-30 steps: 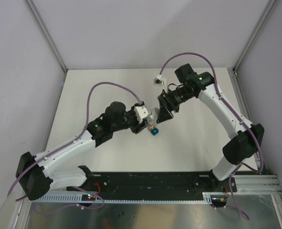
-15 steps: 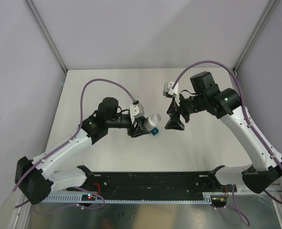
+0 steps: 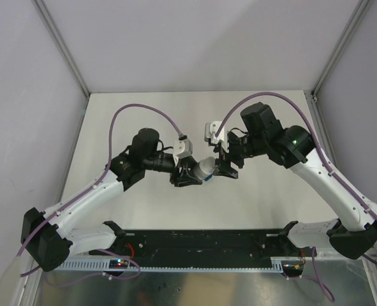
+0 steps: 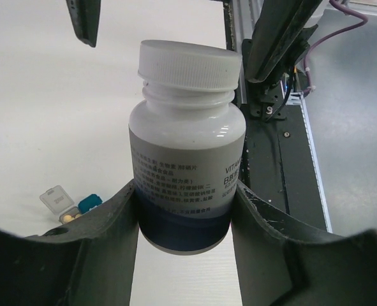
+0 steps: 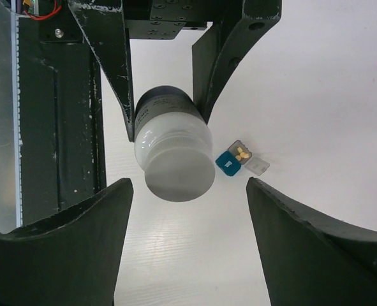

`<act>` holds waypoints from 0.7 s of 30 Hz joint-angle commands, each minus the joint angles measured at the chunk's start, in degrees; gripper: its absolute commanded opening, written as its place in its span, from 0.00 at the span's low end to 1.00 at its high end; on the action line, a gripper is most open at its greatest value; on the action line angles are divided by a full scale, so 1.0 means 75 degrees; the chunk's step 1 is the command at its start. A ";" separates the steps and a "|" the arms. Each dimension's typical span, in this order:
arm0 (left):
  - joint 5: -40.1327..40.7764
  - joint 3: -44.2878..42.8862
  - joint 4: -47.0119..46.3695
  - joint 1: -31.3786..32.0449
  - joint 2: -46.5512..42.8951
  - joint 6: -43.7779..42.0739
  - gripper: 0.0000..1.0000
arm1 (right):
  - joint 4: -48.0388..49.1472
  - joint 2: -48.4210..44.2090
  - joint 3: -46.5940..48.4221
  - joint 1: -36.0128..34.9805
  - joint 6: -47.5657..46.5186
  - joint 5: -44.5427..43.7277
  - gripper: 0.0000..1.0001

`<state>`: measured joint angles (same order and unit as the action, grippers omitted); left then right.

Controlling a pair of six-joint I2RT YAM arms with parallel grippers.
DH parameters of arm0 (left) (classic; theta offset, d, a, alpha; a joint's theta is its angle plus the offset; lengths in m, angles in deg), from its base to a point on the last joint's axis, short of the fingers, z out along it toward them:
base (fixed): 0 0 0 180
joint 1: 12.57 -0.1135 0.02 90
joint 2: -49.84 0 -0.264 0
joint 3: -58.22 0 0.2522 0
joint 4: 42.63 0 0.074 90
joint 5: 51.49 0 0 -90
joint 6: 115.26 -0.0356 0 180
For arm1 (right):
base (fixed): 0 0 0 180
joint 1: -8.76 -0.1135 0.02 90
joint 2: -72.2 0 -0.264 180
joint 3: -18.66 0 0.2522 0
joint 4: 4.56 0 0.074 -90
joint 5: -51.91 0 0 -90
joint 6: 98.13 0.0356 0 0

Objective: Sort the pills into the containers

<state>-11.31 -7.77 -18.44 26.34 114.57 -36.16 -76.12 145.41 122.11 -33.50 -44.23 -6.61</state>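
Above the middle of the table point(image 3: 143, 108), the left gripper point(image 4: 185, 191) is clamped on the lower body of a white pill bottle point(image 4: 187, 166). Its two fingers press the label on either side, and the bottle lies roughly level in mid-air with its white screw cap point(image 4: 189, 62) pointing at the other arm. The right gripper point(image 5: 188, 185) faces that cap end-on with its jaws held apart. One finger stands to each side of the cap with a gap showing on both, so it touches nothing and holds nothing. The step in hand looks like opening the bottle so that pills can be got out. The next move probably calls for the right jaws to advance squarely over the cap, close on its rim and twist while the left grip keeps the bottle from turning. The containers point(image 5: 239, 158), a small joined teal and grey pair, sit on the table below and just beside the bottle, well clear of both grippers. The grey one's lid is flipped open with a few yellow pills point(image 5: 241, 153) inside. Whether the teal one is open I cannot tell.
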 commanded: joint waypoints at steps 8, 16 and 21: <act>-0.0370 -0.0322 -0.0025 -0.0044 0.0042 0.0058 0.00 | 0.0204 0.0226 0.0258 -0.0224 -0.0247 -0.0089 0.60; -0.0308 -0.0227 -0.0004 -0.0038 0.0059 -0.0058 0.00 | 0.0079 0.0281 0.0295 -0.0235 -0.0226 0.0223 0.40; -0.0063 -0.0171 0.0030 -0.0034 0.0040 -0.0293 0.00 | -0.0188 0.0427 0.0425 -0.0203 -0.0186 0.0442 0.29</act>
<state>-11.88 -7.77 -17.37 26.04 115.20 -36.42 -76.62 147.66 122.35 -35.01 -45.67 -6.15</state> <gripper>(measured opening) 0.559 0.467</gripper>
